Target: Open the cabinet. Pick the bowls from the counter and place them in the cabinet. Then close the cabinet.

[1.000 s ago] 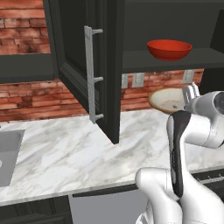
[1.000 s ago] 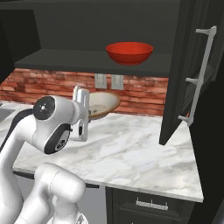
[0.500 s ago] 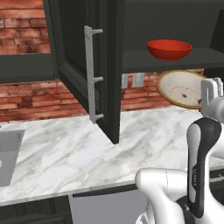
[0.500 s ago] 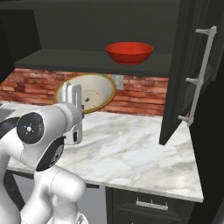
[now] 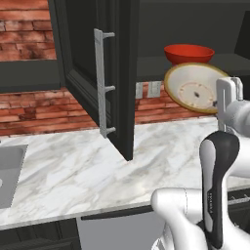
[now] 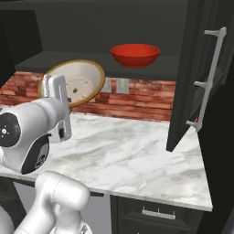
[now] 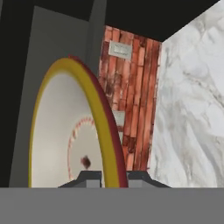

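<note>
You see the gripper (image 7: 107, 177) closed on the rim of the tan bowl (image 5: 195, 88), a shallow round one with cream inside, held tilted above the veined marble counter (image 5: 88, 171). The glossy red bowl (image 6: 135, 54) sits on the shelf of the dark cabinet (image 6: 201, 82), whose doors stand open.

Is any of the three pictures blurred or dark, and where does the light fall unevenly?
Left base view: sharp, but the cabinet interior is dim. Right base view: sharp; the red bowl shows a soft gloss. Hand view: coarse and blurred, the tan-rimmed bowl pinched in the gripper close to the lens; black above.
</note>
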Tool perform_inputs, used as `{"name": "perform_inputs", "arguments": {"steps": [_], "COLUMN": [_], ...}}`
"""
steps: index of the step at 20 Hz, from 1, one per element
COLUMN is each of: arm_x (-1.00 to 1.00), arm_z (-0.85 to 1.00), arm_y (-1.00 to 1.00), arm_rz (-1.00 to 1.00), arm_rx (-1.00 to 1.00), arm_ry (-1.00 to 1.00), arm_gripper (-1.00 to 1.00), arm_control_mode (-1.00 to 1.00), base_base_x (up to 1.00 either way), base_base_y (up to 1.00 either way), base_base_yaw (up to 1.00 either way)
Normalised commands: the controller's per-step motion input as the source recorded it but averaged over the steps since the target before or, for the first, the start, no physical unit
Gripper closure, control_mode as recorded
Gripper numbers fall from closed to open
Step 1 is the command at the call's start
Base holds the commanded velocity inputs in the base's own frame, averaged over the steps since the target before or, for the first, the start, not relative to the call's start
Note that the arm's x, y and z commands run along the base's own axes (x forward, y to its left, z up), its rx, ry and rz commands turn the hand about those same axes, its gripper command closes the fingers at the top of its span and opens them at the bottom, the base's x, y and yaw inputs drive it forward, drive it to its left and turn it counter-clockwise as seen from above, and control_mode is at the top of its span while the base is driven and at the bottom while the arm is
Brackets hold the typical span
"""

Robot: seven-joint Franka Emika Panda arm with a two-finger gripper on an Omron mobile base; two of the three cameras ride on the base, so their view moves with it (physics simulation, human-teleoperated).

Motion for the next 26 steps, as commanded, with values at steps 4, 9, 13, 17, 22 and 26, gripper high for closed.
{"name": "perform_inputs", "arguments": {"steps": [4, 9, 13, 17, 22, 26], "arm_x": [0.09, 0.57, 0.65, 0.65, 0.61, 0.67], "arm_z": [0.04, 0.0, 0.0, 0.0, 0.0, 0.01], "arm_y": [0.51, 0.51, 0.39, 0.27, 0.18, 0.11], "arm_rz": [0.0, 0.0, 0.0, 0.02, 0.09, 0.11], "arm_rx": [-0.06, -0.05, -0.01, 0.0, 0.0, 0.0], "arm_ry": [-0.01, -0.01, -0.03, -0.02, -0.01, -0.01], "arm_gripper": [1.0, 1.0, 1.0, 1.0, 1.0, 1.0], "arm_control_mode": [-1.0, -1.0, -1.0, -1.0, -1.0, -1.0], "base_base_x": [0.0, 0.0, 0.0, 0.0, 0.0, 0.0], "base_base_y": [0.0, 0.0, 0.0, 0.0, 0.0, 0.0], "base_base_yaw": [0.0, 0.0, 0.0, 0.0, 0.0, 0.0]}}
